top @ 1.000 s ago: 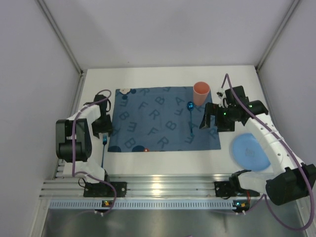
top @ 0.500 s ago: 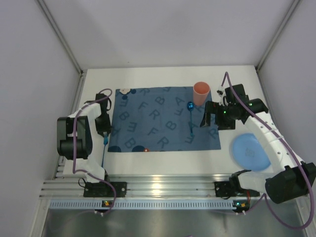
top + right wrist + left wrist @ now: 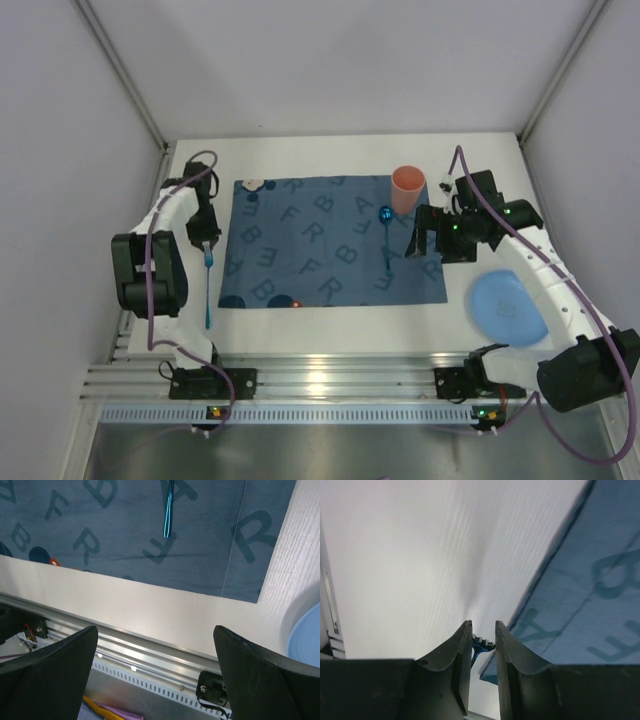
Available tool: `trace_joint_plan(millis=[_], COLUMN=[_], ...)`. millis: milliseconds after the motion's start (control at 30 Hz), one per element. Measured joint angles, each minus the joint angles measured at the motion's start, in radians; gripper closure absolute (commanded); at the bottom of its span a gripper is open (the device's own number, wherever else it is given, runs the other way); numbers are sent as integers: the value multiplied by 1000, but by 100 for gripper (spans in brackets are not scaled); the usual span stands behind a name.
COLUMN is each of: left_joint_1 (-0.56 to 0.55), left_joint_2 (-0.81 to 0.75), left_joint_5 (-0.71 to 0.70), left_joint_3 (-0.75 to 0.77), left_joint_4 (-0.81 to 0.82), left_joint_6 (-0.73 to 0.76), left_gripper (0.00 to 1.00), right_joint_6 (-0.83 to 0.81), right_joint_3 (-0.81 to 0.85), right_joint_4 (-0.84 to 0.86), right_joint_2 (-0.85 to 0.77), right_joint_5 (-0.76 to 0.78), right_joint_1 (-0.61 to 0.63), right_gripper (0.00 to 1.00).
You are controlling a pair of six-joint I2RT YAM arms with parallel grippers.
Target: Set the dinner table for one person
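The white dinner table [image 3: 330,322] holds a dark blue letter-printed placemat [image 3: 310,255]. A blue fork [image 3: 208,295] hangs from my left gripper beside the placemat's left edge, handle toward the near rail. My left gripper [image 3: 208,245] is over its head. In the left wrist view the jaws [image 3: 482,624] are closed on the tines [image 3: 483,642]. A blue spoon [image 3: 386,240] lies on the placemat's right part and shows in the right wrist view [image 3: 168,507]. My right gripper [image 3: 418,240] [image 3: 155,630] hovers just right of it, wide open and empty.
An orange cup [image 3: 407,188] stands upright at the placemat's far right corner. A blue plate [image 3: 508,307] sits on the table right of the placemat, its rim in the right wrist view [image 3: 310,630]. An aluminium rail [image 3: 320,380] runs along the near edge. Walls enclose three sides.
My left gripper has moved away from the near edge along the placemat's left side, and the fork has shifted the same way with it. The right arm has barely moved.
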Motion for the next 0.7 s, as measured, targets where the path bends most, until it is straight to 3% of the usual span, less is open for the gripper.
trace_joint_plan(millis=[167,333,500,700], left_joint_1=[-43,-163,-276,-289], left_joint_2=[10,84,264,434], left_joint_5=[43,133,189,220], left_joint_3=[193,341,507,640], left_joint_4=[-65,-112,-131,-155], left_joint_6=[-39,-89,-128,-166], left_gripper=[100,100,100,100], right_joint_6=[0,0,1,2], right_joint_3=[0,0,0,0], right_joint_4=[0,0,-3,-24], right_joint_2=[0,-2,-16,-45], right_joint_5=[1,9,24,54], right_joint_1=[0,0,0,0], right_gripper=[0,0,0,0])
